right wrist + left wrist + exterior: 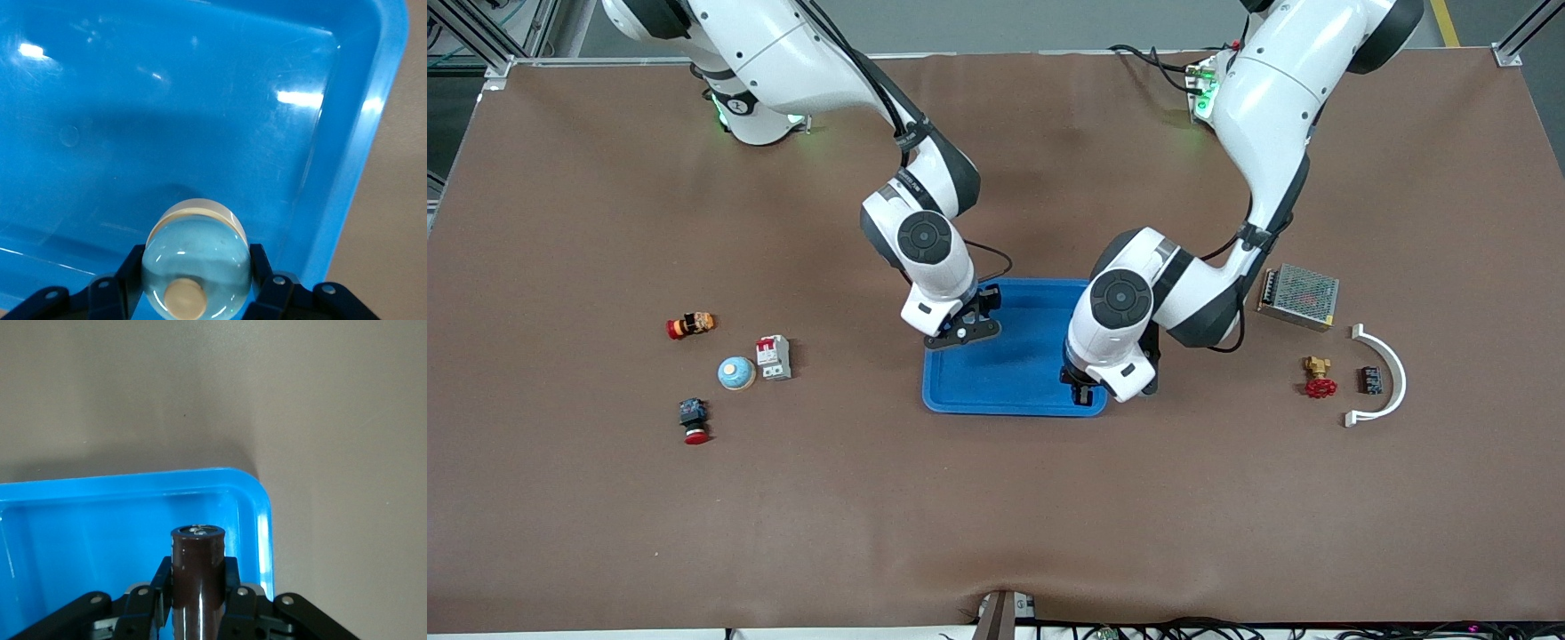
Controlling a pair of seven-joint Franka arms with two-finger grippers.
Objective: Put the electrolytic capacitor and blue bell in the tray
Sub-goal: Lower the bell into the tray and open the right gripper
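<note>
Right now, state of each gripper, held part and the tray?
Left gripper: shut on brown cylindrical capacitor, over the tray.
Right gripper: shut on pale blue domed bell, over the tray.
Bright blue plastic tray: flat on the table, nothing lying in it.

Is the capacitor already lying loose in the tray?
No: the left wrist view shows the dark brown capacitor clamped in the left gripper, above a corner of the blue tray.

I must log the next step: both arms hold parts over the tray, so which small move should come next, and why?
Probably lower both and open. The left gripper holds the capacitor over a corner of the blue tray, and the right gripper holds the blue bell over its floor.
</note>
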